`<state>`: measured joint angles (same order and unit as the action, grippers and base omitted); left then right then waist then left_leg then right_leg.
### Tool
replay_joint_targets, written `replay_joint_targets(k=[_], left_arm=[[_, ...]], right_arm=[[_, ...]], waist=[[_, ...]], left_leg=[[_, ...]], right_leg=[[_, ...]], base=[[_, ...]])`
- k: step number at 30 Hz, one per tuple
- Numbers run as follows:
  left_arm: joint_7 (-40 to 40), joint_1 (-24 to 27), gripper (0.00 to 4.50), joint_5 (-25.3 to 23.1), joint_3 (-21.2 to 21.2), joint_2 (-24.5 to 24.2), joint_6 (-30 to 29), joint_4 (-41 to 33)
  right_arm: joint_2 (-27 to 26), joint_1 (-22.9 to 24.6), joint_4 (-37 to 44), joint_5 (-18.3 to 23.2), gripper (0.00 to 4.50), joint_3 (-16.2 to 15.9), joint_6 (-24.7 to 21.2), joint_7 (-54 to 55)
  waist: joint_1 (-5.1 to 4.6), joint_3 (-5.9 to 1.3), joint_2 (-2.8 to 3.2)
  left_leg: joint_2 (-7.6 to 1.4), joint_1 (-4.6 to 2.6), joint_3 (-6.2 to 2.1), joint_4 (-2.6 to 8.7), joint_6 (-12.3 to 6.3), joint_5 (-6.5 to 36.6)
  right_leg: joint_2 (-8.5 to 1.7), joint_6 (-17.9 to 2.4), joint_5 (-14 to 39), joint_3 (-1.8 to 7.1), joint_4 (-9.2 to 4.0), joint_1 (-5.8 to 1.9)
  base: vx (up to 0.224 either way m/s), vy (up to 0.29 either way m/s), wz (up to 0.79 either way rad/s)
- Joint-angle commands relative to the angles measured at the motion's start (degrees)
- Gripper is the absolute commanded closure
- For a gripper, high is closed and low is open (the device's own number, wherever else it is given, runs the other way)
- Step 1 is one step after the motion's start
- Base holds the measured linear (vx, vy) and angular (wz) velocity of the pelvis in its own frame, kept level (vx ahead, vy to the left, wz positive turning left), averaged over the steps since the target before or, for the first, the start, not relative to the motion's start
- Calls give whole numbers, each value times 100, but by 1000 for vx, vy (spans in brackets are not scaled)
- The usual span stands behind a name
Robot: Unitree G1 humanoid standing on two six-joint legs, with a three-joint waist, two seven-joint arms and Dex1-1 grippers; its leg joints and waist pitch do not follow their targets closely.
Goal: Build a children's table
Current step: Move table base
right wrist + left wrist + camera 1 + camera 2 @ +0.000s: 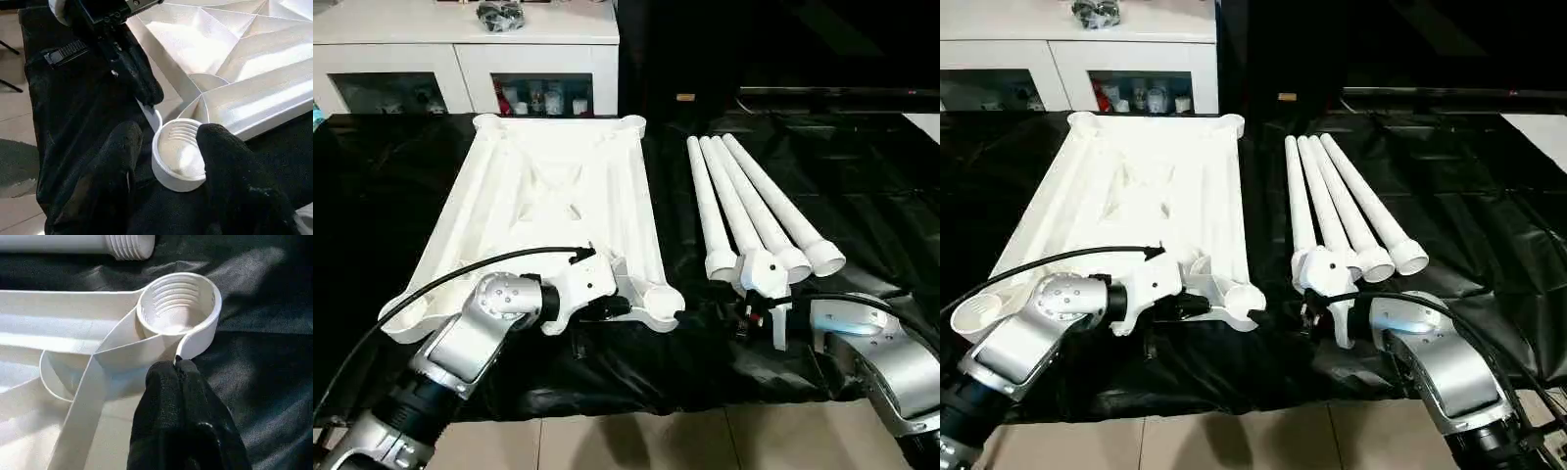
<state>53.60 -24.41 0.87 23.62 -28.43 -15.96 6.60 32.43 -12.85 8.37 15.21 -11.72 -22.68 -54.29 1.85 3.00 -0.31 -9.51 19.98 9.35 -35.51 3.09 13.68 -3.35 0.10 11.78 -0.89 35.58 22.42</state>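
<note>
The white tabletop [558,196] lies ribbed side up on the black cloth. Its near right corner socket [663,299] shows threads inside [178,303]. My left gripper [607,310] is shut on the thin rim just beside that socket, the black fingertips [166,382] pressed together over the edge. Several white tube legs [754,201] lie side by side to the right, wide ends toward me. My right gripper [749,318] hovers at their near ends, open and pointing at the socket [178,159], a short gap away, nothing between its fingers [112,161].
A black cloth [391,196] covers the work surface, and pale floor tiles [656,441] show at its near edge. A white glass-doored cabinet [460,59] stands behind, with a dark object [499,14] on top. Black cables arc over both forearms.
</note>
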Motion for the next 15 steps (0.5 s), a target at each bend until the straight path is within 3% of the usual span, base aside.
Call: replay_joint_targets(k=[1, 6, 15], left_arm=[[70, -53, 428, -31, 19, -17, -46, 108], [424, -149, 383, 121, -9, -65, -137, 69], [591, -275, 304, 2, 97, -99, -106, 227]], right_arm=[[49, 21, 40, 25, 237, 27, 80, -58], [219, 69, -28, 621, 237, 422, -266, -489], [530, 120, -381, 598, 237, 436, -134, -837]], waist=[[14, -352, 2], [35, -360, -20], [40, -345, -49]], left_leg=[[-309, 13, -75, 411, -382, 147], [-315, 11, -54, 403, -462, 82], [-318, 20, -40, 395, -494, 141]], right_leg=[[-405, -1694, -28, 212, -311, -314], [-406, -1755, -160, 215, -291, -322], [-419, -1736, 173, 209, -325, -305]], base=[[0, 0, 0], [0, 0, 0], [0, 0, 0]])
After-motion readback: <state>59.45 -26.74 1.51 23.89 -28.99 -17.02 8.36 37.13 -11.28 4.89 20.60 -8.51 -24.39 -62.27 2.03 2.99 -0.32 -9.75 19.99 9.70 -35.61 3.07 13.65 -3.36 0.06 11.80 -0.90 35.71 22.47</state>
